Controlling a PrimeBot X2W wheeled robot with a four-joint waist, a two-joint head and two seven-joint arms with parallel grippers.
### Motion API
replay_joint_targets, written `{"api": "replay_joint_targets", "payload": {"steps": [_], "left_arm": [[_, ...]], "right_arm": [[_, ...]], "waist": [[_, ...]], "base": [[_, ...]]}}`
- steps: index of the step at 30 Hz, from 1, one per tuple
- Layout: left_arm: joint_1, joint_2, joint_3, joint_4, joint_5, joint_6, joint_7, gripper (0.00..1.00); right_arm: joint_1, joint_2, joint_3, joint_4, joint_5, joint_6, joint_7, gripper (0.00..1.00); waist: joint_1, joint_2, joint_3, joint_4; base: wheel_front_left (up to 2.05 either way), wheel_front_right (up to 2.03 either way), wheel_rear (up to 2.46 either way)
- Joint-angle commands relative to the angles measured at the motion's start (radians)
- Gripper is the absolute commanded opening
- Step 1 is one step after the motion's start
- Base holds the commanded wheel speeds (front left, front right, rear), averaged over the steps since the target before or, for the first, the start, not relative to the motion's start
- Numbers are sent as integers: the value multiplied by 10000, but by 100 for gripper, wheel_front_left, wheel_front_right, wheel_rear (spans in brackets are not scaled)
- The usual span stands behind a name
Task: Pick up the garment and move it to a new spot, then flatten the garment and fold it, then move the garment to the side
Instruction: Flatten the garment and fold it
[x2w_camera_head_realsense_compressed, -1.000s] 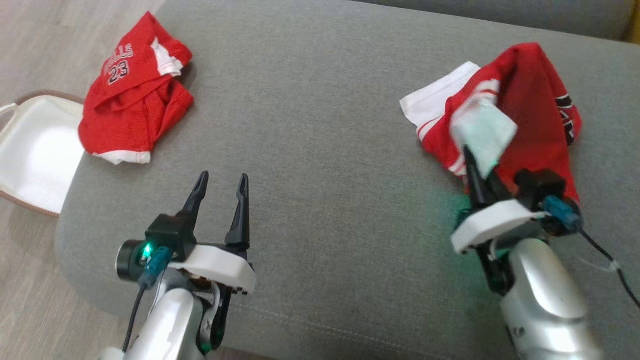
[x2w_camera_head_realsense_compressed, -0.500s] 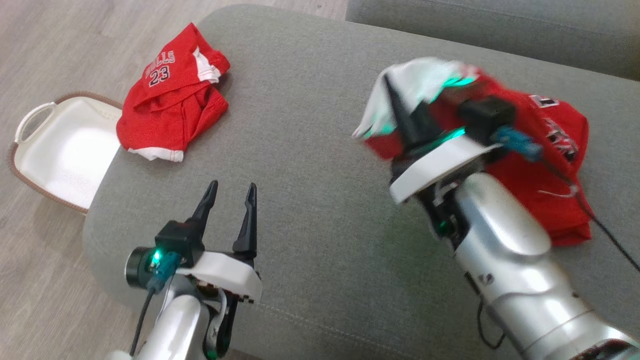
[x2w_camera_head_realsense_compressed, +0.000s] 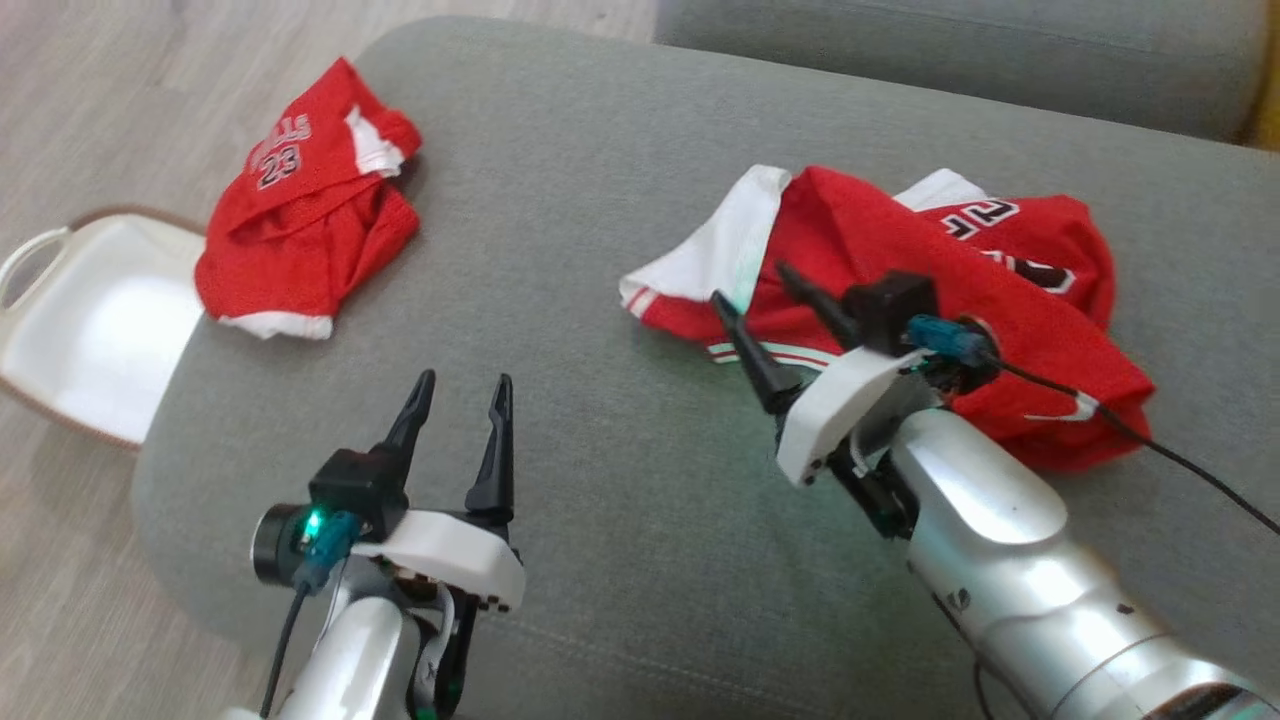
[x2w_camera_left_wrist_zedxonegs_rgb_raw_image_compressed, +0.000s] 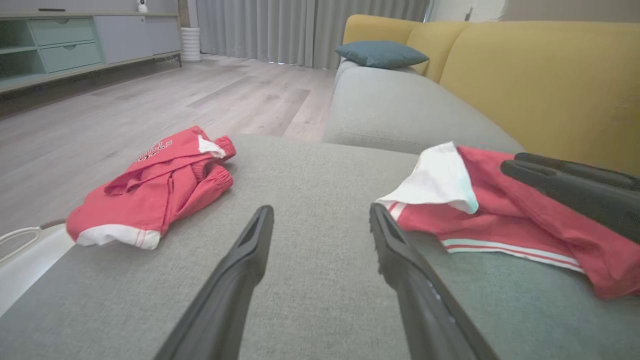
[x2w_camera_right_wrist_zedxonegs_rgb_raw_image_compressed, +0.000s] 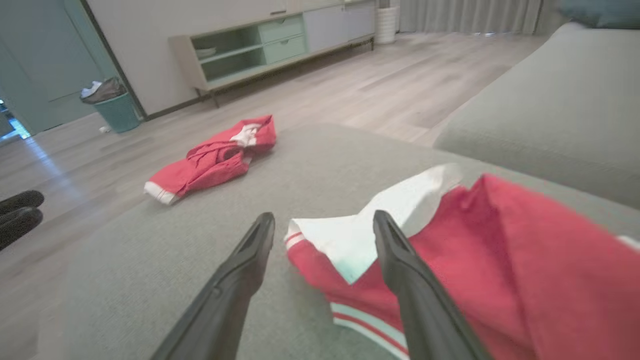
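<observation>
Right jaws released, spread at the white edge of a crumpled red-and-white jersey (x2w_camera_head_realsense_compressed: 930, 290) lying right of centre on a grey sofa seat (x2w_camera_head_realsense_compressed: 580, 180); its lettering is unreadable. Left jaws released over bare cushion. A second red garment (x2w_camera_head_realsense_compressed: 300, 230), numbered 23, lies well apart at the left edge, above one white basket (x2w_camera_head_realsense_compressed: 90, 330) on the floor.

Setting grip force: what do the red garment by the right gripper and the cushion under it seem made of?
Red garment: probably thin synthetic jersey, matte, judging by soft crumpled folds. Cushion: grey woven upholstery, matte, with fine heathered weave.
</observation>
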Motion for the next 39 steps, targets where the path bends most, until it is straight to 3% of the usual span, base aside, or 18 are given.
{"api": "replay_joint_targets", "payload": {"steps": [1, 8, 9, 14, 19, 29, 39], "left_arm": [[-240, 12, 342, -403, -67, 45, -122, 100], [-219, 10, 573, -732, -211, 111, -122, 100], [-219, 10, 573, -732, -211, 111, -122, 100], [-215, 10, 670, -999, -313, 228, -122, 100], [-118, 9, 613, -1230, -368, 354, -122, 100], [-209, 9, 471, -1282, -367, 292, -122, 100], [-433, 9, 145, -1128, -581, 267, -122, 100]], "right_arm": [[-180, 160, -179, -216, -335, 40, -352, 100], [970, 160, -2644, -1153, -2705, 40, -1009, 100], [970, 160, -2644, -1153, -2705, 40, -1009, 100], [2794, 160, -4450, -3667, -3975, 40, -1030, 100], [4678, 160, -5376, -5607, -4441, 40, -1033, 100], [5226, 160, -5267, -6033, -5105, 40, -1029, 100], [4396, 160, -4769, -4338, -6304, 40, -588, 100]], "waist": [[0, 0, -101, -267], [0, 0, -309, -1171], [0, 0, -309, -1171], [0, 0, -386, -1718], [0, 0, -343, -2161], [0, 0, -21, -2078], [0, 0, 609, -1222]], "base": [[0, 0, 0], [0, 0, 0], [0, 0, 0], [0, 0, 0], [0, 0, 0], [0, 0, 0], [0, 0, 0]]}}
